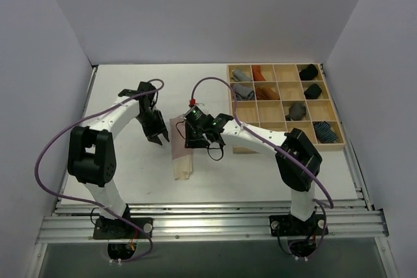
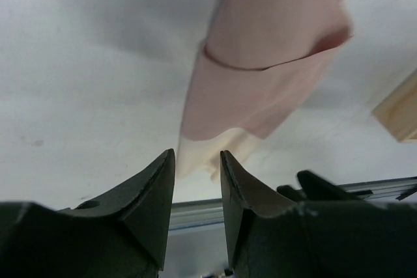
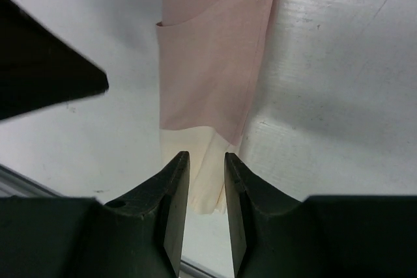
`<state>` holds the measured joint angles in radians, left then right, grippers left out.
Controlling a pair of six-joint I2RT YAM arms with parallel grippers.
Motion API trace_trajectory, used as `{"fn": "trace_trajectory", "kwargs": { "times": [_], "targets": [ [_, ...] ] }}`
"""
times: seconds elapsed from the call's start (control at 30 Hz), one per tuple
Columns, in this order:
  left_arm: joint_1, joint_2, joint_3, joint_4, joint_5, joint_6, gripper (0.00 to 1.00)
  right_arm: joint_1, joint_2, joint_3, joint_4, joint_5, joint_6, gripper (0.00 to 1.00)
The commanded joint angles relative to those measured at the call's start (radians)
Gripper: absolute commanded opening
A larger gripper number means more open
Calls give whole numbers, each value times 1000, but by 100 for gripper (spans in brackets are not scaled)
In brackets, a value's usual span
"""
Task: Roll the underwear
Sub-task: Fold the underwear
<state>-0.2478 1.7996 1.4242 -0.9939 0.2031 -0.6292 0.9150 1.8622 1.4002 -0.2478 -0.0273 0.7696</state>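
The underwear lies flat on the white table between the two arms, folded into a long narrow strip, dusty pink with a beige end pointing to the near edge. My left gripper hovers just left of the strip and is open; in the left wrist view the underwear lies beyond the left gripper, with nothing between the fingers. My right gripper sits at the strip's right side, also open. In the right wrist view the right gripper stands over the beige end of the underwear without pinching it.
A wooden compartment tray stands at the back right, holding grey, rust, black and blue-striped rolls. Its corner shows in the left wrist view. A metal rail runs along the near edge.
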Motion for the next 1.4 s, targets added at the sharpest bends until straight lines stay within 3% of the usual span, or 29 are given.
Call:
{"fn": "trace_trajectory", "kwargs": {
  "times": [0.0,0.13,0.4,0.73,0.87,0.9,1.03,1.1,1.37],
  "targets": [
    [-4,-58,-129,10,18,-32,42,12,58,25,-33,-43,-32,24],
    [22,-111,-277,164,175,-66,43,18,71,-9,1,-75,-20,25],
    [4,-151,-425,248,240,-104,43,38,29,-141,21,-82,2,23],
    [-45,-158,-493,271,234,-139,45,45,-11,-214,56,-103,3,14],
    [-70,-123,-482,259,171,-142,44,47,-58,-211,61,-112,10,16],
    [-74,-114,-484,262,171,-141,43,47,-67,-210,65,-117,13,18],
    [-84,-105,-490,248,137,-147,13,54,-86,-179,59,-111,19,19],
    [-85,-112,-490,235,121,-144,6,56,-81,-168,61,-109,25,18],
    [-85,-155,-475,130,47,-136,2,87,0,-208,122,-123,42,16]
  ]
}}
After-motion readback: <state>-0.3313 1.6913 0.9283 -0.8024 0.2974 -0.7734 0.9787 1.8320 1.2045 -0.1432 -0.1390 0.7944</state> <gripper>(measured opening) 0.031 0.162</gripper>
